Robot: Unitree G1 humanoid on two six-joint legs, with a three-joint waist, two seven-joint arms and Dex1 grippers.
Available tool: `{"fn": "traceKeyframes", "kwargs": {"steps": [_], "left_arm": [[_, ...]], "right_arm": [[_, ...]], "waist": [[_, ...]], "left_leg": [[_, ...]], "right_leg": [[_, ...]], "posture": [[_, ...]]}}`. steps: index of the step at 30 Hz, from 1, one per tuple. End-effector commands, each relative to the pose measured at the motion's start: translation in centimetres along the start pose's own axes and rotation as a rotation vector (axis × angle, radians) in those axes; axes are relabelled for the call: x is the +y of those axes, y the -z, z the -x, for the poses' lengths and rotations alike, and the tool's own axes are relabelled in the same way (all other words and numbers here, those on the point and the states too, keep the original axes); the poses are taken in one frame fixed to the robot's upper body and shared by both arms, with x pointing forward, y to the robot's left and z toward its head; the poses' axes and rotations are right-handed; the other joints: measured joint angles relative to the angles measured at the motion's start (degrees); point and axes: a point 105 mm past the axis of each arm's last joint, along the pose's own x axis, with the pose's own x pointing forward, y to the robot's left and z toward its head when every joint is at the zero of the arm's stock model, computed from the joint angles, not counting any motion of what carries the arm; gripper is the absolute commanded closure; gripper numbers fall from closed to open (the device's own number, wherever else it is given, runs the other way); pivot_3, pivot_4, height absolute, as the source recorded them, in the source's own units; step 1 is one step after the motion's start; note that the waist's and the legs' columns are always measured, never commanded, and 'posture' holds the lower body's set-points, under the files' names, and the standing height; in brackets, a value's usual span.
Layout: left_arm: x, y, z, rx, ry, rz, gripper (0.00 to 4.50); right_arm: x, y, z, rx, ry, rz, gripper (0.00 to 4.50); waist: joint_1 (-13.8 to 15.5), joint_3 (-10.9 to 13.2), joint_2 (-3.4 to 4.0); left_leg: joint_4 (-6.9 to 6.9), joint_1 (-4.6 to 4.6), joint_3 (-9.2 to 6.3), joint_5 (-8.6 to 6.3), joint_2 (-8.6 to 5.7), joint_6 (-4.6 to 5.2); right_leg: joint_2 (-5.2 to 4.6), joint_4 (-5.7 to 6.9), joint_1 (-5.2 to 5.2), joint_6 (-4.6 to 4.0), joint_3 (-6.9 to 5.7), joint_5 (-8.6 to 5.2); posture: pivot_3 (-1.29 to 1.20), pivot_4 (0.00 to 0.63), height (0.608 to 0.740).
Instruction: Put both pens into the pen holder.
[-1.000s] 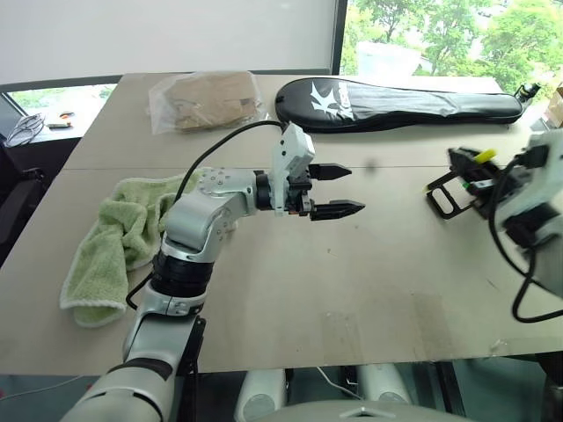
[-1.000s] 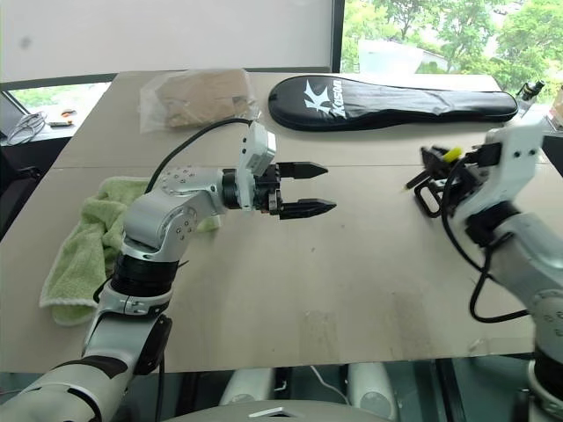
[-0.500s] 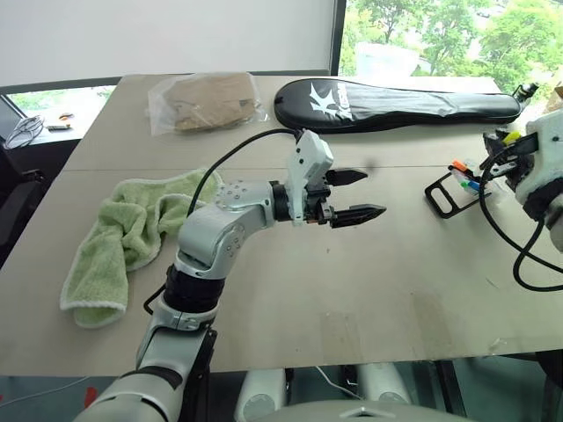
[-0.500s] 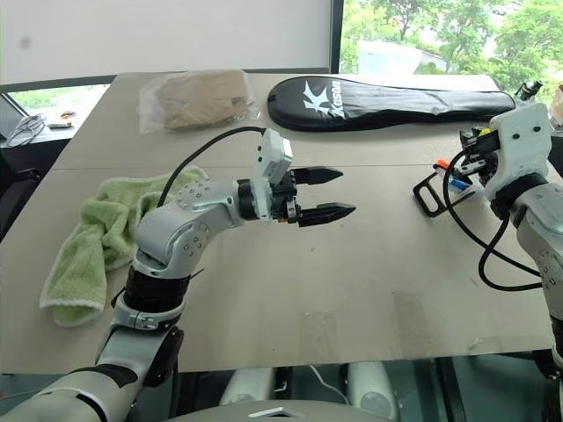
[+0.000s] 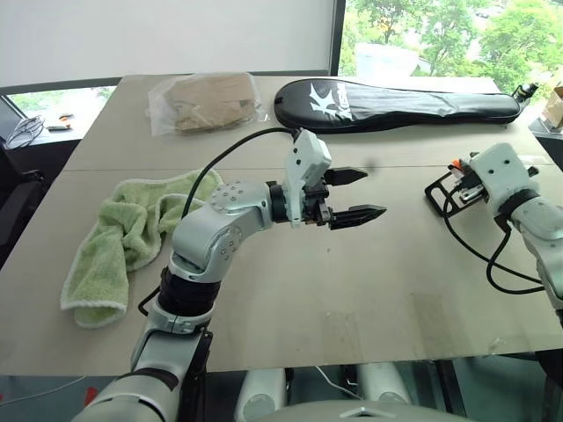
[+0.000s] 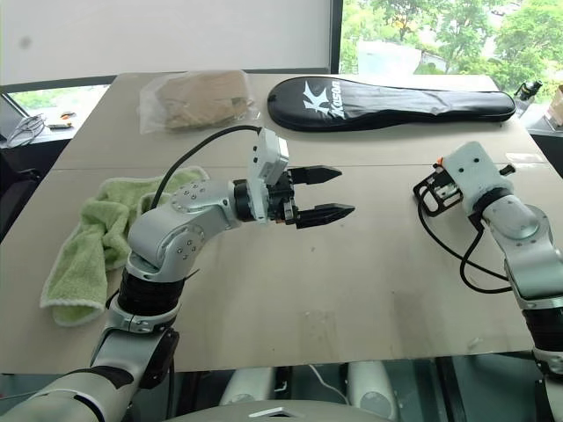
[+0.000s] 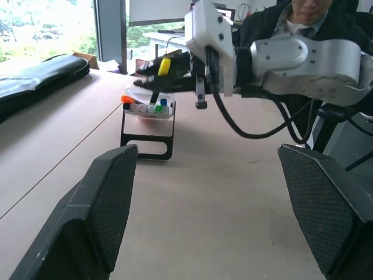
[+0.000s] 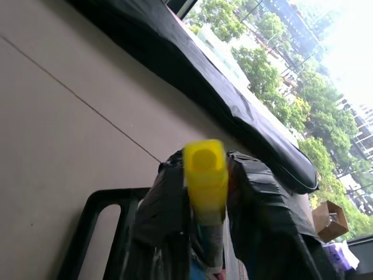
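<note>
Basically the drop-in step: right gripper (image 8: pixel 203 160) sits at the pen holder (image 7: pixel 124 131), bracketing the yellow-capped pen (image 7: pixel 165 65); can't tell if it's clamped or slack. Best to let go fully, then back off without sideways drag. Left gripper (image 5: pixel 369 193) is spread and empty, mid-table.

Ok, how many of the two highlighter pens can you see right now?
2. The yellow-capped pen is at the right tool, just above the pen holder; the orange-ended pen sits in the holder.
</note>
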Motion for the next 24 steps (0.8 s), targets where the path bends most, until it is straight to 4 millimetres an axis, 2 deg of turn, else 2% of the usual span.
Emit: {"fn": "traceKeyframes", "kwargs": {"steps": [1, 2, 3, 4, 7, 10, 14, 17, 20, 24], "left_arm": [[-0.3, -1.1, 0.2, -0.036, 0.004, -0.043, 0.53], [-0.3, -1.1, 0.3, -0.035, 0.002, -0.043, 0.53], [0.0, -1.0, 0.4, -0.032, -0.016, -0.047, 0.53], [0.3, -0.8, 0.6, -0.029, -0.039, -0.052, 0.53], [2.2, -0.3, 1.4, -0.043, -0.169, -0.097, 0.53], [3.7, 1.2, 3.1, -0.003, -0.273, -0.054, 0.53], [3.7, 3.8, 7.0, 0.072, -0.398, 0.0, 0.53], [2.8, 5.6, 10.0, 0.132, -0.473, 0.032, 0.53], [1.7, 6.9, 12.2, 0.18, -0.549, 0.049, 0.53], [0.1, 8.3, 14.1, 0.213, -0.624, 0.074, 0.53]], "right_arm": [[-1.3, -1.3, 0.0, -0.05, 0.041, 0.02, 1.57], [-1.3, -1.4, 0.0, -0.056, 0.042, 0.017, 0.97], [-1.6, -2.1, 0.3, -0.08, 0.056, 0.0, 0.61], [-1.8, -2.9, 0.6, -0.111, 0.061, -0.023, 0.04], [-1.3, -5.9, 2.3, -0.241, 0.0, -0.233, 0.04], [0.3, -7.1, 4.9, -0.3, -0.153, -0.352, 0.04], [3.0, -5.6, 9.8, -0.248, -0.36, -0.368, 0.04], [4.2, -3.7, 12.4, -0.15, -0.411, -0.401, 0.04], [5.4, -2.0, 14.1, -0.083, -0.425, -0.45, 0.04], [6.2, -0.7, 15.1, -0.033, -0.415, -0.453, 0.04]], "waist": [[0.0, 0.0, 0.0], [0.0, 0.0, 0.0], [0.0, 0.0, 0.0], [0.0, 0.0, 0.0], [-0.1, 0.0, 0.0], [0.1, 0.0, 0.01], [0.9, 0.0, 0.01], [0.8, 0.0, 0.02], [1.0, -0.1, -0.08], [1.1, -0.1, -0.04]], "left_leg": [[0.0, 0.0, 0.0, 0.0, 0.0, 0.0], [-0.01, 0.0, -0.01, 0.0, 0.0, 0.0], [-0.01, 0.0, -0.02, 0.0, 0.0, 0.0], [-0.01, 0.0, -0.02, 0.0, 0.0, 0.0], [-0.04, 0.03, -0.08, 0.0, 0.01, 0.0], [-0.06, 0.03, -0.11, 0.0, 0.03, 0.0], [-0.1, -0.01, -0.16, -0.01, 0.09, -0.01], [-0.1, 0.0, -0.18, -0.05, 0.11, 0.03], [-0.05, 0.17, -0.14, -0.1, 0.07, 0.1], [0.01, 0.21, -0.14, -0.1, 0.27, 0.09]], "right_leg": [[0.0, 0.0, 0.0, 0.0, 0.0, 0.0], [0.0, 0.0, 0.0, 0.0, 0.0, 0.0], [0.0, 0.0, 0.0, 0.0, -0.01, 0.01], [0.0, 0.0, 0.0, 0.0, -0.01, 0.01], [0.01, 0.01, -0.01, 0.21, 0.02, 0.13], [0.04, 0.01, 0.0, 0.21, -0.04, 0.14], [0.0, -0.04, 0.05, 0.19, -0.17, 0.14], [-0.04, -0.05, 0.0, 0.18, -0.05, 0.11], [-0.14, -0.04, 0.1, 0.14, 0.03, -0.12], [-0.2, 0.0, 0.1, 0.1, -0.01, -0.09]], "posture": [[0.0, 0.15, 0.74], [0.0, 0.15, 0.74], [0.0, 0.15, 0.74], [0.0, 0.15, 0.74], [0.0, 0.15, 0.74], [0.0, 0.15, 0.74], [0.0, 0.15, 0.74], [0.0, 0.15, 0.74], [0.0, 0.15, 0.74], [0.0, 0.15, 0.74]]}}
